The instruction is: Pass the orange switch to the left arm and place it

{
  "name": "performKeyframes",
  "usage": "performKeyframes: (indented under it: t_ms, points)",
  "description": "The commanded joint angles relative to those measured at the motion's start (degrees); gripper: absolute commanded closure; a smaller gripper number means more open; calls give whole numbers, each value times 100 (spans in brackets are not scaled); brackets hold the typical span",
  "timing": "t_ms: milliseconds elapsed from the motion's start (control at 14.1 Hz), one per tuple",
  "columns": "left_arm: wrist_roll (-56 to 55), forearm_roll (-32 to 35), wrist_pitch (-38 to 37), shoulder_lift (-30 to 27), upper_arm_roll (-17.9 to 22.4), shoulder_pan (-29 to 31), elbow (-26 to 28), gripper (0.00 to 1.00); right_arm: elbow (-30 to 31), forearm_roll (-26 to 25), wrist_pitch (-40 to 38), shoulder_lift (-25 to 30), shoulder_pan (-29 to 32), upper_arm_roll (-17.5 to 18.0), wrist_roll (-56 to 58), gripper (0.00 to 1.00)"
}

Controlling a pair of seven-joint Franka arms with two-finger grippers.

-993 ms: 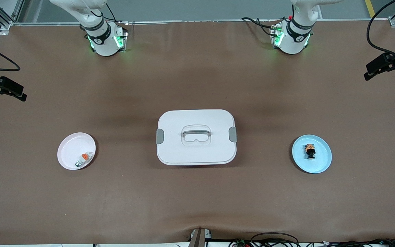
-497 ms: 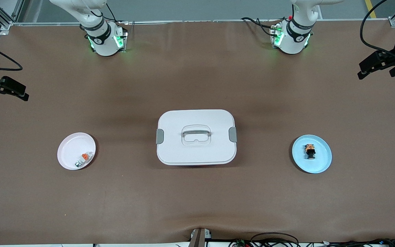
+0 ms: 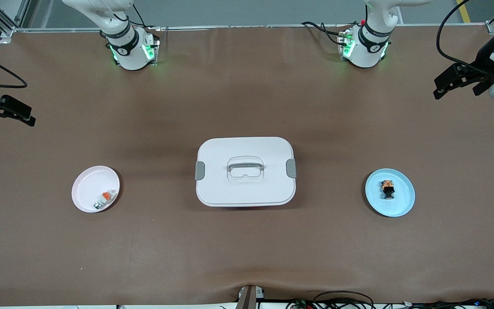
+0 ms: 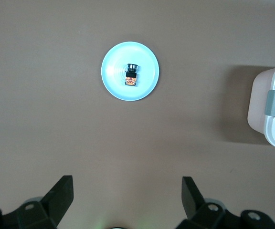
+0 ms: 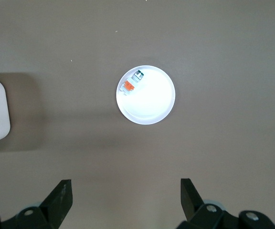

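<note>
Orange switch (image 4: 131,76) lies on pink plate.

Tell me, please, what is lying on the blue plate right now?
Only the black part with an orange-brown end lies on the blue plate, near its middle. The plate surface under the part is covered.

Two plates (image 3: 95,189) (image 3: 390,192), one box (image 3: 245,171), one orange switch (image 3: 387,189), one black part (image 3: 104,199), two arms (image 3: 118,34) (image 3: 371,38).

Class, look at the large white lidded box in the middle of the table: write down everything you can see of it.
The large white rounded-rectangular plastic box stands flat on the brown table, midway between the pink plate and the light blue plate. Its lid is on, with a grey latch at each short side and a grey handle lying in a recess on top. Nothing touches it but the table; neither gripper is near.
</note>
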State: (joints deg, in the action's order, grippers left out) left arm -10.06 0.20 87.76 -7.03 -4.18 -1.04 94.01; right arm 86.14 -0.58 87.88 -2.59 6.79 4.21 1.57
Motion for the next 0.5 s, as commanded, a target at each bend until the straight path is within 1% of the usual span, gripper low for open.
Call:
performKeyframes:
  t_ms: [0, 426]
  points:
    - [65, -73, -57, -62, 13, 42, -76, 0, 26, 128, -52, 83, 156, 63, 133, 0]
    - [65, -72, -66, 52, 13, 33, -146, 0, 26, 128, -61, 83, 261, 72, 159, 0]
